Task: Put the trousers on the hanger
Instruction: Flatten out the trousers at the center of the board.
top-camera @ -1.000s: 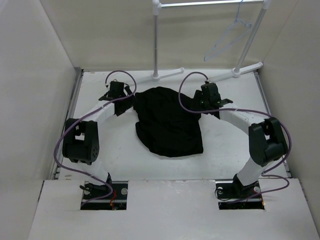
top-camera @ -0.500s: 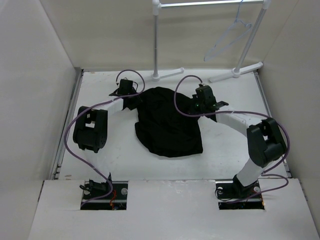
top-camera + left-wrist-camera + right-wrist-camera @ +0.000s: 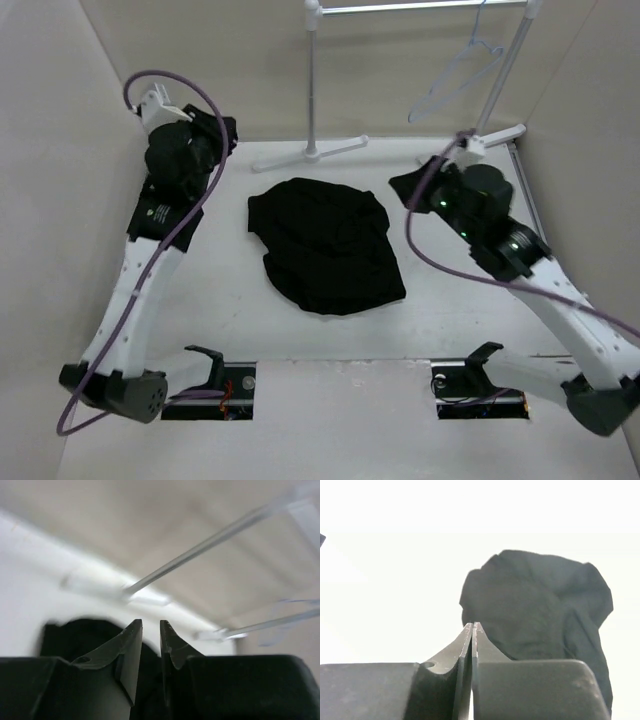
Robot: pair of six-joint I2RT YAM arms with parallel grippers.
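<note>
The trousers [image 3: 325, 245] lie as a black crumpled heap in the middle of the white table, touched by neither gripper. The thin pale hanger [image 3: 455, 80] hangs from the rail at the back right. My left gripper [image 3: 222, 135] is raised high at the back left, well above and left of the trousers [image 3: 75, 635]; its jaws [image 3: 151, 622] stand a narrow slit apart with nothing between them. To the right of the heap my right gripper [image 3: 400, 185] hovers, lifted off the table. Its jaws [image 3: 472, 624] are pressed together and empty, with the trousers [image 3: 535, 605] beyond them.
A white clothes rack stands at the back, with a left pole [image 3: 313, 80], a slanted right pole [image 3: 505, 80] and feet [image 3: 335, 150] on the table. Two poles cross the left wrist view. Pale walls close in on both sides.
Both arms were low at the trousers' upper corners and have swung up and away. Both sets of jaws have closed. The trousers stay on the table, slightly reshaped.
</note>
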